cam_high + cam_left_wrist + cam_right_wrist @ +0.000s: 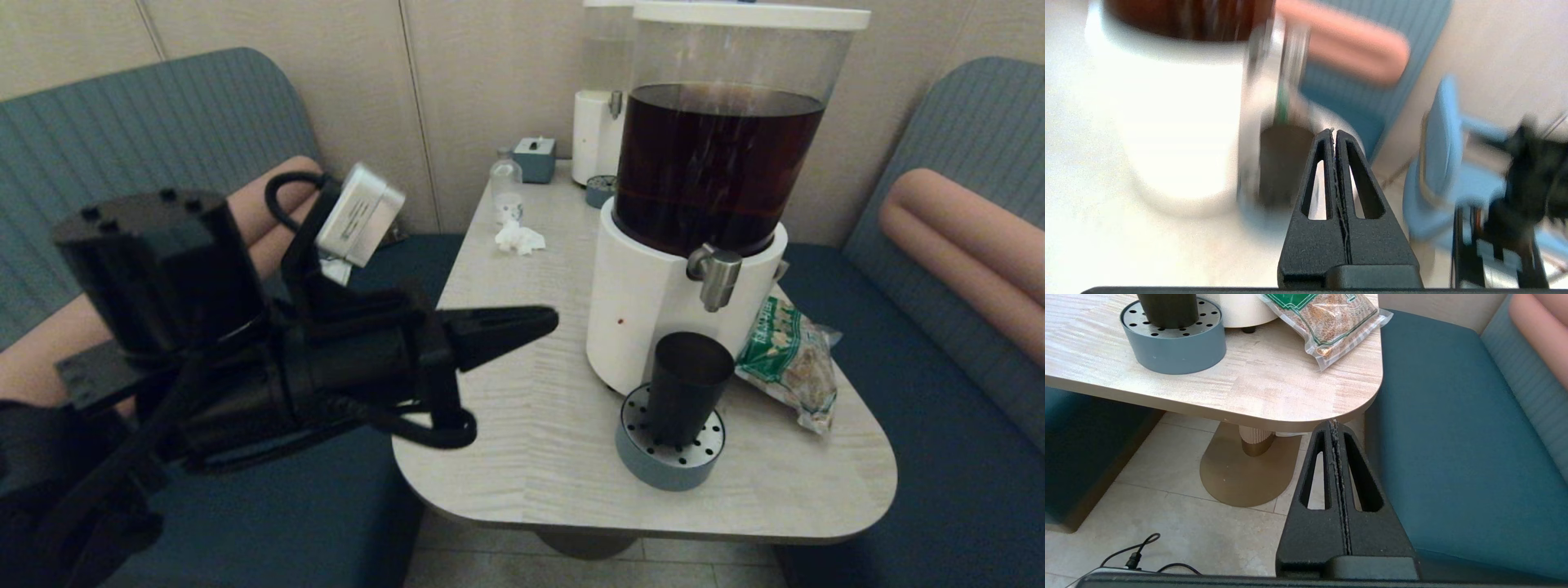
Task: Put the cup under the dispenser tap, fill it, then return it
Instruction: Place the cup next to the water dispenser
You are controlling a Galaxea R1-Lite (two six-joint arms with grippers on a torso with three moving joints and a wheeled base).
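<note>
Closed and empty, the left gripper [547,320] hovered beside the dispenser's white base [645,310]; the cup [684,385] stood on the drip tray [668,457] under the dispenser tap [715,278]. Right gripper [1334,426] closed, parked below the table [1274,388].

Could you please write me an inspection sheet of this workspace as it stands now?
Surface: pale wood-grain table, rounded corners, on a pedestal foot.
Job's things: black cup upright on the grey drip tray, below the tap of the tank of brown liquid; cup's fill level cannot be told.
Clutter: snack bag beside the dispenser base; small bottle, crumpled tissue, small grey box and second white dispenser at the far end.
Grippers: left gripper shut, over the table's left edge, apart from the cup; right gripper shut, parked below the table's near corner.
Cables: black cable on the floor.
Surroundings: teal benches on both sides, beige wall panels.
</note>
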